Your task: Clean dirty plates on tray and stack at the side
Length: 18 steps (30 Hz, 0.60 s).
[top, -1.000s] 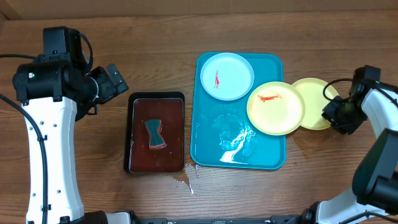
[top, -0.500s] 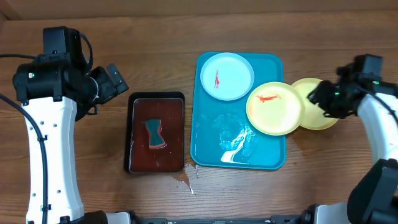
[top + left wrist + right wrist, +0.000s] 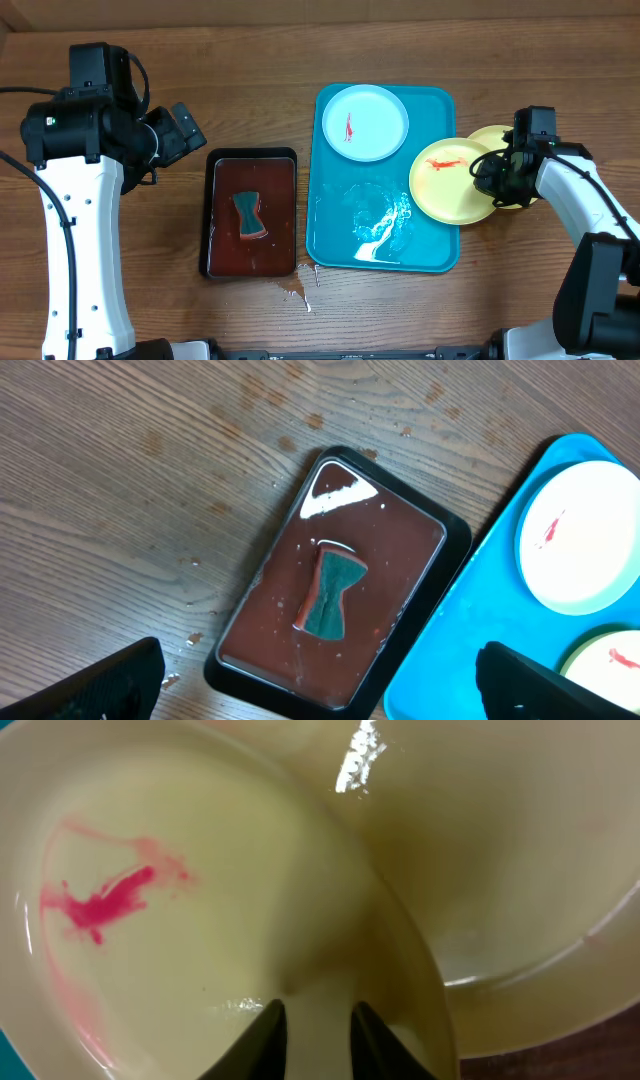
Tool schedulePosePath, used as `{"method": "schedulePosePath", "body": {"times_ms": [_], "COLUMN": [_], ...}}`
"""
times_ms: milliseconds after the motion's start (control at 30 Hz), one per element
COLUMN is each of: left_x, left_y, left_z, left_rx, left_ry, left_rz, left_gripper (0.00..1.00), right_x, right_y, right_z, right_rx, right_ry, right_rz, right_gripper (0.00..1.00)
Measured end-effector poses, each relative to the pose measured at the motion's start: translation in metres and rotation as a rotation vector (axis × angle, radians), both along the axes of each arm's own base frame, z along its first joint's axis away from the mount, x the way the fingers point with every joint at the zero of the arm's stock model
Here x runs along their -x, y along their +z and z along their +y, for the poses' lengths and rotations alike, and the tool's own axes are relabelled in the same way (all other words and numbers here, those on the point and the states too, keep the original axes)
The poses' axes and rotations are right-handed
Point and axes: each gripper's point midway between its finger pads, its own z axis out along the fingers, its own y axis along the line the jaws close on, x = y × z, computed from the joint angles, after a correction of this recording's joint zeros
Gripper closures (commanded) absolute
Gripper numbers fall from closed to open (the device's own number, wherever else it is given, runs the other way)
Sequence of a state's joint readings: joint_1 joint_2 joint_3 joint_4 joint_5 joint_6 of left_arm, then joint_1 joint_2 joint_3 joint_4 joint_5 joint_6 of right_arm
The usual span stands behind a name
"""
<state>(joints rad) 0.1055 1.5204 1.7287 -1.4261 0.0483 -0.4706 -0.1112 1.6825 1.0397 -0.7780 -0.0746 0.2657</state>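
- Grip hard to judge: right gripper (image 3: 318, 1025), fingers close together, sits at the smeared yellow plate (image 3: 440, 185), half off the blue tray (image 3: 340, 235).
- That tray holds the pale plate (image 3: 365, 122); the sponge (image 3: 249, 216) lies in the brown tray (image 3: 225, 250).
- Spread wide and empty: left gripper (image 3: 318, 660).

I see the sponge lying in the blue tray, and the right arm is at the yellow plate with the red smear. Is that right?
Not quite. The sponge lies in the dark brown tray, which sits left of the blue tray; the overhead view shows this. The rest holds: the right gripper is at the yellow plate with the red smear.
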Motion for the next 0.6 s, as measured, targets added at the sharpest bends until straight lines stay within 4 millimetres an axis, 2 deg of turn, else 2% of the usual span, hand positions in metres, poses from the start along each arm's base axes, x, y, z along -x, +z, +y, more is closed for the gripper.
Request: {"method": "schedulePosePath", "body": {"times_ms": [133, 233, 300, 500, 600], "left_x": [0.000, 0.000, 0.000, 0.000, 0.000], "left_y": [0.000, 0.000, 0.000, 0.000, 0.000], "left_z": [0.000, 0.000, 0.000, 0.000, 0.000], "left_rx": [0.000, 0.000, 0.000, 0.000, 0.000], "left_ry": [0.000, 0.000, 0.000, 0.000, 0.000], "left_rz": [0.000, 0.000, 0.000, 0.000, 0.000], "left_gripper": [0.00, 0.00, 0.00, 0.00, 0.00], "right_x": [0.002, 0.006, 0.005, -0.005, 0.000], "right_y": [0.000, 0.003, 0.012, 0.061, 0.061], "right_z": [0.004, 0.006, 0.006, -0.005, -0.012], "right_rx": [-0.019, -0.030, -0.029, 0.037, 0.074], "right_ry": [0.023, 0.029, 0.032, 0.008, -0.033], "right_rz": [0.005, 0.024, 0.015, -0.095, -0.083], "right_gripper": [0.65, 0.62, 0.59, 0.55, 0.53]}}
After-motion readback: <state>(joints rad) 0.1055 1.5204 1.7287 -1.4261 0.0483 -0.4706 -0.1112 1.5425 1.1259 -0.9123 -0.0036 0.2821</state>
